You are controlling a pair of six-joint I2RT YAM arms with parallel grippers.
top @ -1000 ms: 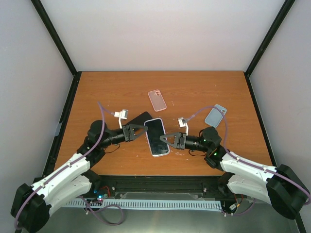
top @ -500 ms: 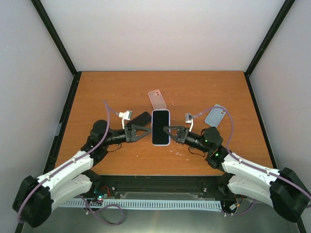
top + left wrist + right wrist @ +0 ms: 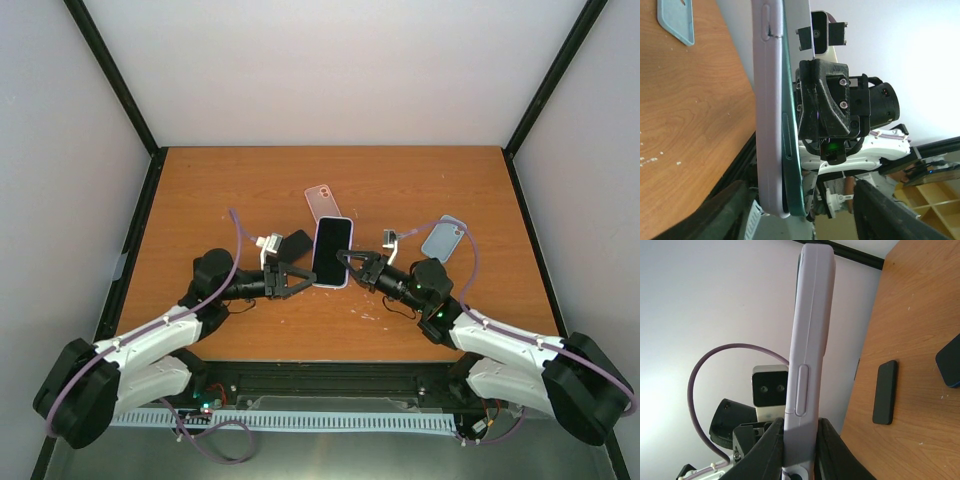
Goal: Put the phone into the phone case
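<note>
Seemingly, most of the task was done: the phone (image 3: 332, 250) was seated in the lilac case (image 3: 769, 100) and held up off the table (image 3: 200, 200), clamped between the fingers of the right gripper (image 3: 352, 264). The left gripper (image 3: 303, 280) was spread wide about the case's near end, not closed on it. One long side of the phone was seen standing proud of the case, so a final press was judged to be left.

Phone (image 3: 331, 251) is up at centre table (image 3: 200, 200), with the left gripper (image 3: 300, 281) on its left and the right gripper (image 3: 347, 262) on its right. One case (image 3: 322, 203) lies just behind it, another case (image 3: 443, 239) lies well right, and a slab (image 3: 294, 243) lies just left.
</note>
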